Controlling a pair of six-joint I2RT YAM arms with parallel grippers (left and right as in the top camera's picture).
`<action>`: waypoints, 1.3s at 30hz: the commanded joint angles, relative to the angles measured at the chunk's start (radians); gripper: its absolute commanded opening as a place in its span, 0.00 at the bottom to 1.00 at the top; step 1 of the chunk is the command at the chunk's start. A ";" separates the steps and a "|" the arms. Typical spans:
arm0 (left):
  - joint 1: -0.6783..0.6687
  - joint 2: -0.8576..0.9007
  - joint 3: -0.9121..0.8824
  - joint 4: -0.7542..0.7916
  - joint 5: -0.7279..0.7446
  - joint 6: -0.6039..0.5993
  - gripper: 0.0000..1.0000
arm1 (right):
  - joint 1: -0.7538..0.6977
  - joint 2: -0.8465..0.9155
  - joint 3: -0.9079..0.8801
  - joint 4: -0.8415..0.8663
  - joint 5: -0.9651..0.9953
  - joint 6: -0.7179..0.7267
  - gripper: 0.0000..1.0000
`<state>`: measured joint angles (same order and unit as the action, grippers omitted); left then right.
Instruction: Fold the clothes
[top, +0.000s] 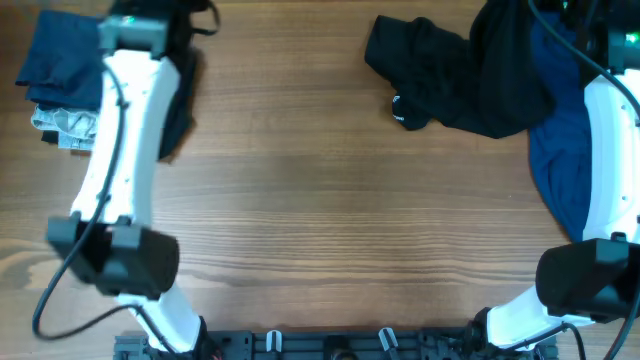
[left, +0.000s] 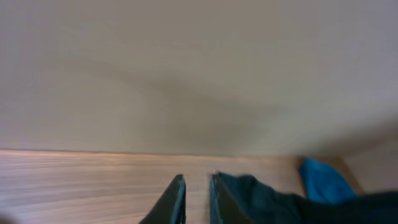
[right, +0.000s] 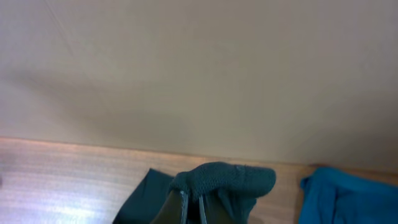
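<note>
2 grippers, 3 cloth lots, 1 wooden table (top: 330, 200).
- The left gripper (left: 198, 186) has its jaws a little apart with nothing between them. Dark cloth lies beside 1 finger. It sits over the folded stack (top: 60, 75) at the far-left corner.
- The right gripper (right: 191, 198) is clenched on a bunched fold of the black shirt (top: 460, 80), which is crumpled at the far right.
- The royal-blue garment (top: 560, 170) lies partly under that shirt.

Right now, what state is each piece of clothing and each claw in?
black shirt: crumpled, unfolded
blue garment: lying loose, unfolded
navy stack: looks folded
left gripper: barely open, nothing in it
right gripper: shut on the black shirt
</note>
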<state>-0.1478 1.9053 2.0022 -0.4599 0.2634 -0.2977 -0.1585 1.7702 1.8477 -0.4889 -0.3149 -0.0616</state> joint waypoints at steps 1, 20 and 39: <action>-0.103 0.095 0.004 0.087 0.084 0.014 0.30 | 0.000 -0.047 0.019 -0.038 -0.027 0.039 0.04; -0.475 0.434 0.004 0.327 0.053 0.109 0.79 | -0.063 -0.132 0.019 -0.193 -0.100 0.090 0.04; -0.566 0.639 0.008 0.493 -0.202 0.031 0.75 | -0.071 -0.175 0.019 -0.278 -0.127 0.076 0.04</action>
<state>-0.6857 2.5061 2.0022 0.0235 0.1444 -0.2684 -0.2279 1.6257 1.8477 -0.7570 -0.4191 0.0147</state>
